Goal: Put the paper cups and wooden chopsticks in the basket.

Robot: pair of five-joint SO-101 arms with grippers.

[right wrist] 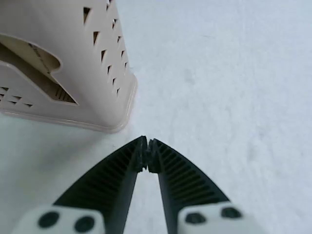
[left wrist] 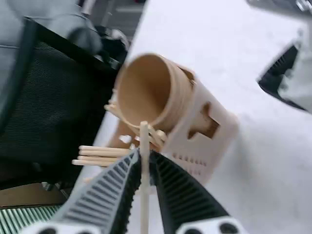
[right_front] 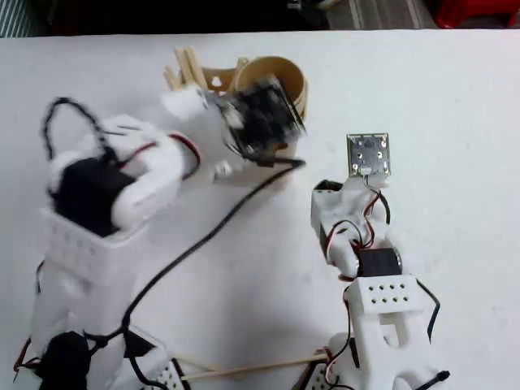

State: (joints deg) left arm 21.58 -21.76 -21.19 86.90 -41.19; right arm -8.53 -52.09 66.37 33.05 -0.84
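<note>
Left claw (left wrist: 145, 155) pinches one chopstick (left wrist: 144, 132) above the basket (left wrist: 207, 139); right claw (right wrist: 147, 152) is pressed together on nothing.

Basket: beige plastic, boxy, rounded corners, triangle and slot cut-outs, far centre of the matte white table (right_front: 455, 106). Cup (left wrist: 146, 90): tan paper, smooth, round mouth, tilted inside the basket. Chopsticks (left wrist: 100, 155): thin pale wooden sticks, poking out on the basket's left. The pinched chopstick's tip is close to the cup rim. Loose chopstick (right_front: 252, 368) lies flat at the near edge, between the arm bases. Right claw, ribbed black fingers, is low over the table beside a basket corner. The left arm's wrist covers much of the basket from above; a black cable (right_front: 203, 240) crosses the table.
</note>
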